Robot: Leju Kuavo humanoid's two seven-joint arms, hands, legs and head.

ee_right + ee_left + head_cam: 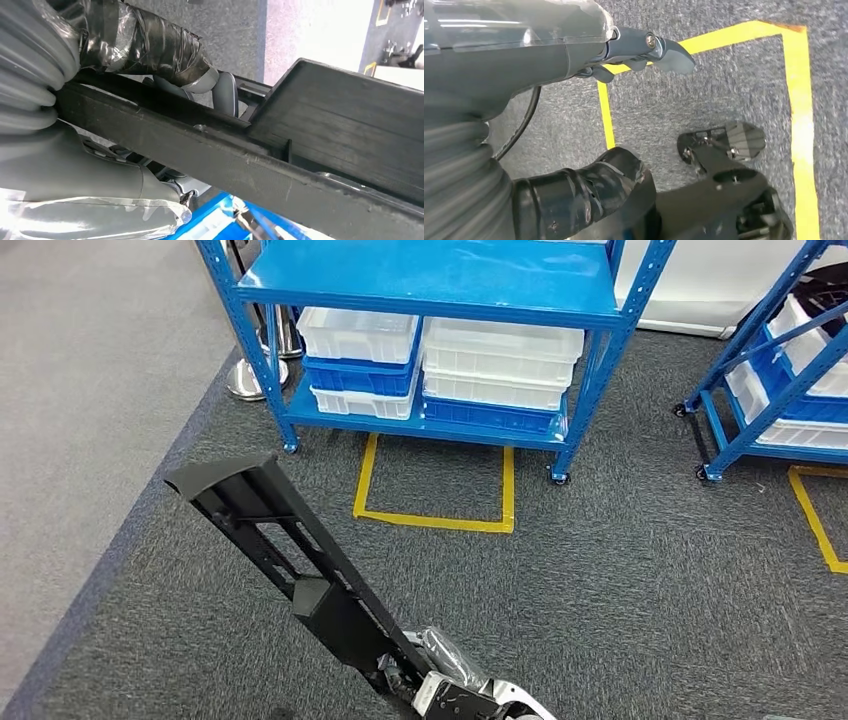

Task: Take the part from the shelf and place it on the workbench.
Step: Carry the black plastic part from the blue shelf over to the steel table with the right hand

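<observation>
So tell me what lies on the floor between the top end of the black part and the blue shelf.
Grey carpet, bare, in the head view; the yellow tape outline sits further right. The right hand holds the black part, short of the blue shelf.

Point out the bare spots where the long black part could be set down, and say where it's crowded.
The blue shelf's top board looks bare. So does the grey carpet around and inside the yellow floor outline. The lower shelf level is packed with white and blue bins. The right robot hand grips the black part.
</observation>
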